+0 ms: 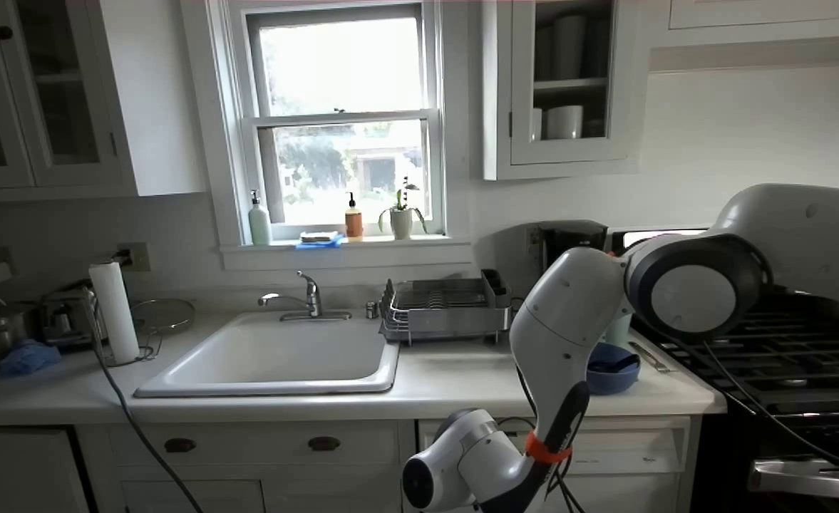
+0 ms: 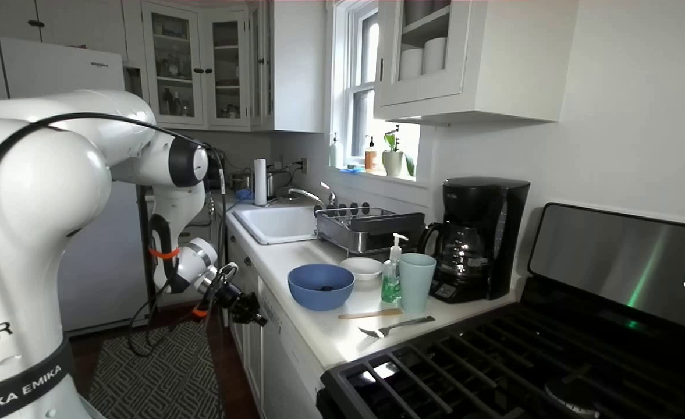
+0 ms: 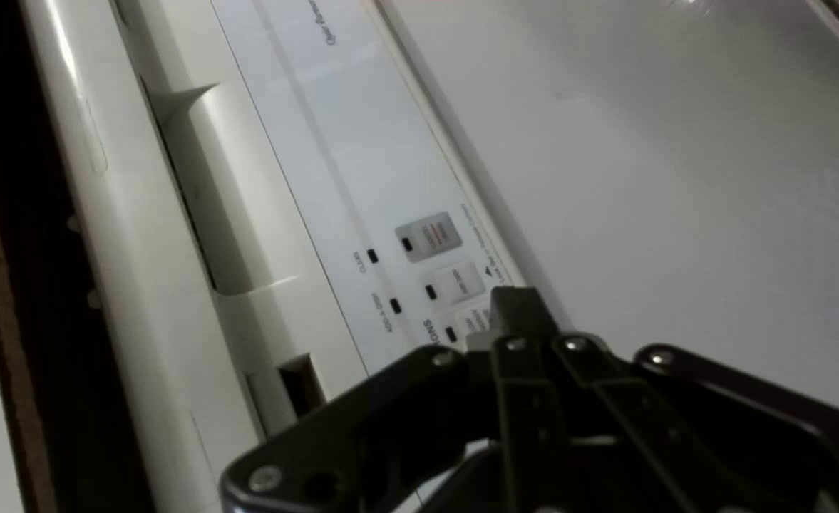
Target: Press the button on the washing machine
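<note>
The dishwasher is a white flat-fronted built-in unit under the counter. It shows in both exterior views (image 1: 626, 452) (image 2: 290, 355) and fills much of the wrist view (image 3: 640, 164). Its control strip (image 3: 305, 142) carries small buttons with dark marks: a grey button (image 3: 428, 236), a paler button (image 3: 456, 283) below it, and another (image 3: 472, 322) partly covered by my fingertip. My gripper (image 3: 522, 310) is shut and empty, its tips over the strip's lower edge. In an exterior view the gripper (image 2: 261, 317) is beside the machine's front. I cannot tell whether it touches.
The countertop edge (image 2: 295, 326) is above the gripper. A blue bowl (image 2: 320, 285), a cup (image 2: 416, 282) and a fork (image 2: 397, 327) lie on the counter. The black stove (image 2: 464, 361) adjoins the machine. A recessed handle (image 3: 227, 192) is beside the control strip.
</note>
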You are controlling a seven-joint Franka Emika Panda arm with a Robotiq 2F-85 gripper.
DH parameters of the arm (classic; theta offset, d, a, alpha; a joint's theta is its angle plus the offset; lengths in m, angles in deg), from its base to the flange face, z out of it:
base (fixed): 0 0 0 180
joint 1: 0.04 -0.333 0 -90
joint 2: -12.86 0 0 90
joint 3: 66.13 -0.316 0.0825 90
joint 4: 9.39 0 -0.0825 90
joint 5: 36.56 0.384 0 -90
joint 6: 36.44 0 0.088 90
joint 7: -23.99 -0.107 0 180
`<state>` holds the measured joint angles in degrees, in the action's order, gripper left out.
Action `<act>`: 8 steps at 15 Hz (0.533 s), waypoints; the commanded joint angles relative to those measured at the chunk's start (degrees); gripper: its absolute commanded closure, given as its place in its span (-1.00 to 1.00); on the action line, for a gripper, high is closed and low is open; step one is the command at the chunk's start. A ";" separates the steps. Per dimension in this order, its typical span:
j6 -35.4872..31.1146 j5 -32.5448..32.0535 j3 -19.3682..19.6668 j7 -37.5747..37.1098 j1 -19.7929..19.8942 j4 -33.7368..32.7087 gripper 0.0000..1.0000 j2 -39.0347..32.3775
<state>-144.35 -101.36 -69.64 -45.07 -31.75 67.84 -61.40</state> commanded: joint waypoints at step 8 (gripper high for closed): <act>0.30 -0.04 0.04 0.27 0.08 -1.43 1.00 -0.99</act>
<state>-144.26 -101.34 -69.44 -44.90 -31.73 66.85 -62.10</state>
